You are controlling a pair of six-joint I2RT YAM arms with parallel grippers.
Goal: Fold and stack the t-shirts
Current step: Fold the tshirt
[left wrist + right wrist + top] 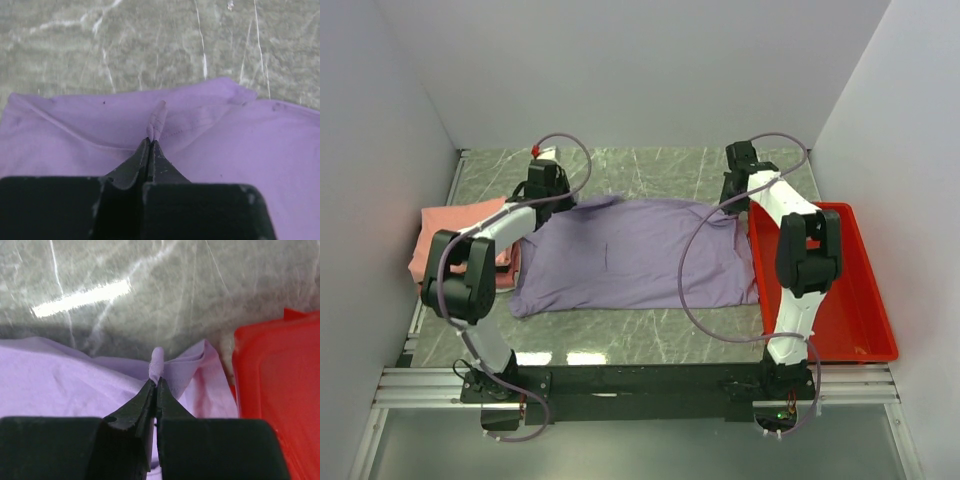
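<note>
A lavender t-shirt (630,260) lies spread flat across the middle of the tabletop (660,170), its long side running left to right. The left gripper (150,142) is clenched on a small pleat of cloth at the shirt's far left edge. The right gripper (156,381) is clamped the same way on a pleat at the far right corner, just beside the rim of a red tray (860,300) along the tabletop's right edge. A pile of folded salmon-pink shirts (445,235) sits at the left edge, partly under the left arm.

The step looks like a fold that carries the far edge toward the near edge. To do it well, both arms should rise together and keep the held edge taut so the middle does not sag or bunch. Each pinch holds only a little cloth, so a sudden pull could slip it free. The right corner should stay clear of the tray rim.

The tabletop is glossy green marble with pale veins and bright light reflections. Plain white walls (620,70) close in three sides, and a metal rail (640,385) runs along the near edge
</note>
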